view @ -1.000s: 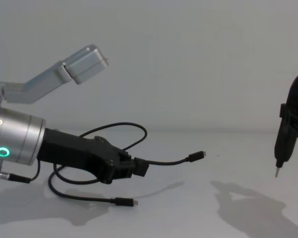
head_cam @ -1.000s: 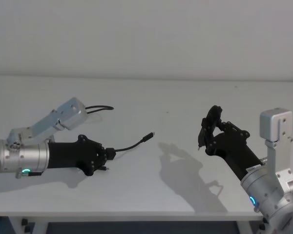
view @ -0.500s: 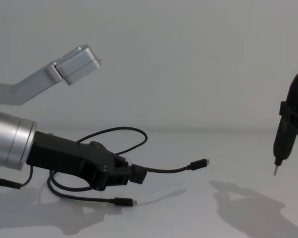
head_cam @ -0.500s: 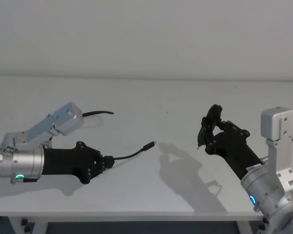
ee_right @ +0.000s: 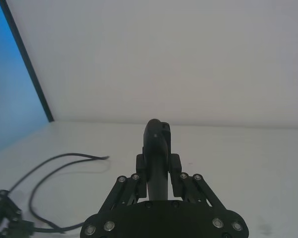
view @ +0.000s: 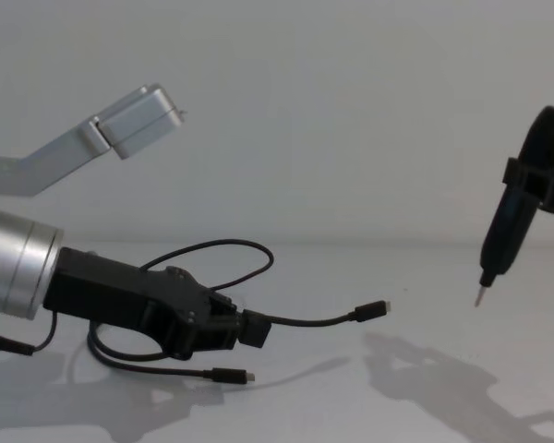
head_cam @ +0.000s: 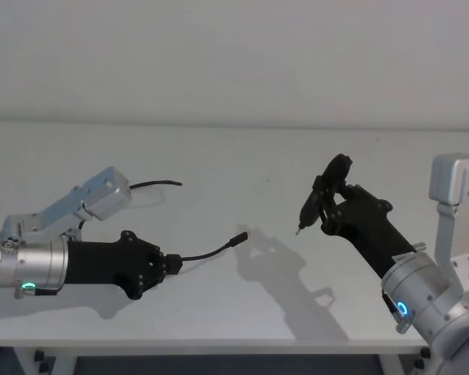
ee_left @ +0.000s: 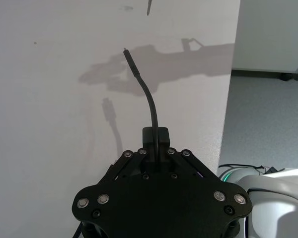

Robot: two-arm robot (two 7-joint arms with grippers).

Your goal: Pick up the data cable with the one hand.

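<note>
Black data cable (head_cam: 211, 250) stays pinched in left gripper's (head_cam: 174, 262) closed fingers, seemingly secured; right gripper (head_cam: 327, 193), clamping a black pen-like tool (view: 508, 231), edged closer.

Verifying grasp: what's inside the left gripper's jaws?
The left gripper is clamped on the data cable by its thin cord, behind the plug; the free end juts forward. Contact faces are hidden by the fingertips. The right gripper holds a pen-like tool, apart.
</note>
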